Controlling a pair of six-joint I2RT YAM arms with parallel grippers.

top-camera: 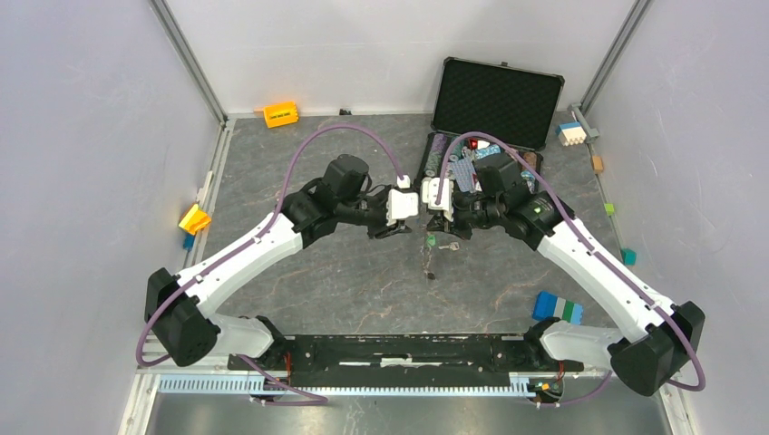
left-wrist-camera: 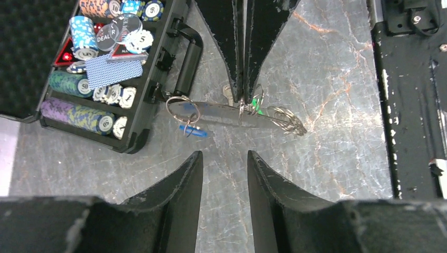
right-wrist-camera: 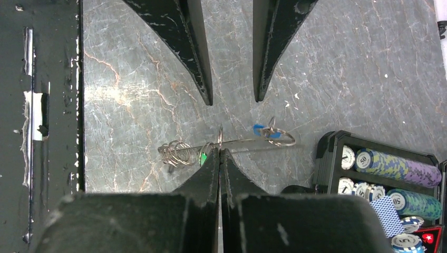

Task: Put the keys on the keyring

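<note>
The keyring (right-wrist-camera: 242, 142) is a silver oval loop seen edge-on, with a cluster of small rings (right-wrist-camera: 176, 153), a green tag (right-wrist-camera: 203, 157) and a blue tag (right-wrist-camera: 258, 128). My right gripper (right-wrist-camera: 219, 153) is shut on the loop's wire near the green tag. In the left wrist view the loop (left-wrist-camera: 211, 112) hangs from the shut right fingers (left-wrist-camera: 232, 52), and a small silver key (left-wrist-camera: 227, 94) shows beside them. My left gripper (left-wrist-camera: 224, 158) is open and empty, facing the loop and a short way from it. In the top view the grippers (top-camera: 403, 225) (top-camera: 446, 222) meet at mid-table.
An open black case (top-camera: 490, 95) of poker chips (left-wrist-camera: 79, 84) stands just behind the grippers, its near wall (right-wrist-camera: 327, 158) close to the loop's end. Coloured blocks (top-camera: 558, 308) (top-camera: 193, 219) lie near the table's sides. The black base rail (right-wrist-camera: 52, 79) runs along the front.
</note>
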